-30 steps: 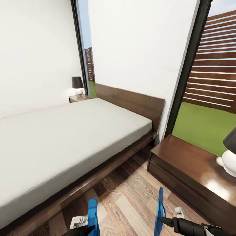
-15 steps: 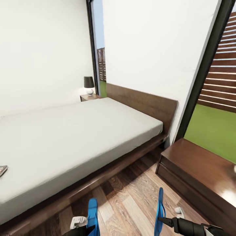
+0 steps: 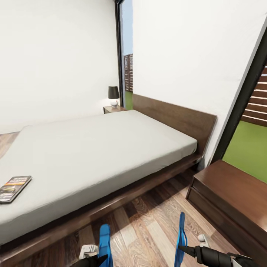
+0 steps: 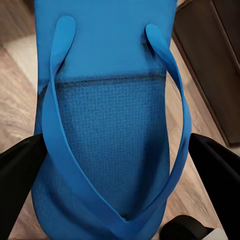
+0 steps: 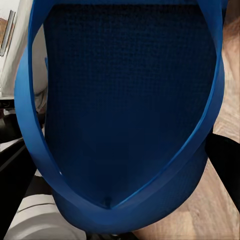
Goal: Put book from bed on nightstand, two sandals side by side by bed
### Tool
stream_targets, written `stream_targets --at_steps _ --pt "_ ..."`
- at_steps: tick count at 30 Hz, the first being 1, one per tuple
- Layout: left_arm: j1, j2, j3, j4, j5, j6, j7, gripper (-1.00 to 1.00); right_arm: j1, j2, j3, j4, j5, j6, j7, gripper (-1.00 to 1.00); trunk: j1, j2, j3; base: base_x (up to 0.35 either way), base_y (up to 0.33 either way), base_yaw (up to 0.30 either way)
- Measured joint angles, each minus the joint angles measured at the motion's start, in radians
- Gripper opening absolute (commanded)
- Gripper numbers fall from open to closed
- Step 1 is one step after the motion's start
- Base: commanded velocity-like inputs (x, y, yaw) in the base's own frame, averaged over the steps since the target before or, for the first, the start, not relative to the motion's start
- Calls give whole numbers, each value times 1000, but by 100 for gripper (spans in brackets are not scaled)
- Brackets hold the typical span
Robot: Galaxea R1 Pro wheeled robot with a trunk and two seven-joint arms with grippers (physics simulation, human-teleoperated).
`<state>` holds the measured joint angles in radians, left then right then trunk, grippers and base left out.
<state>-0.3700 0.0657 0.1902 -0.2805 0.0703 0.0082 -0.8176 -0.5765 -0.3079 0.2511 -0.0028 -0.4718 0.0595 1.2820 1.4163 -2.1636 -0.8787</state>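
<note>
While each gripper (image 3: 97, 257) (image 3: 182, 249) clamps a sandal (image 3: 105, 243) (image 3: 181, 237) edgewise, either could slip and land apart from the bed (image 3: 92, 148).

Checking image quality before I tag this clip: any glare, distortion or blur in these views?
Head view: wide-angle lens bends the window frame and stretches the bed; soft even light, faint sheen on the near nightstand; book sharp enough to show its orange band. Left wrist view: left sandal very close, floor behind soft. Right wrist view: right sandal dark, shadowed.
</note>
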Motion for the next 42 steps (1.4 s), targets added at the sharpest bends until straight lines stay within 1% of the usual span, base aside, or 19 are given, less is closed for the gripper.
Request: stream_targets --at_steps 42 --pt "1 -1 0 0 0 0 0 -100 0 0 1 0 0 0 0 -100 0 0 0 -1 0 212"
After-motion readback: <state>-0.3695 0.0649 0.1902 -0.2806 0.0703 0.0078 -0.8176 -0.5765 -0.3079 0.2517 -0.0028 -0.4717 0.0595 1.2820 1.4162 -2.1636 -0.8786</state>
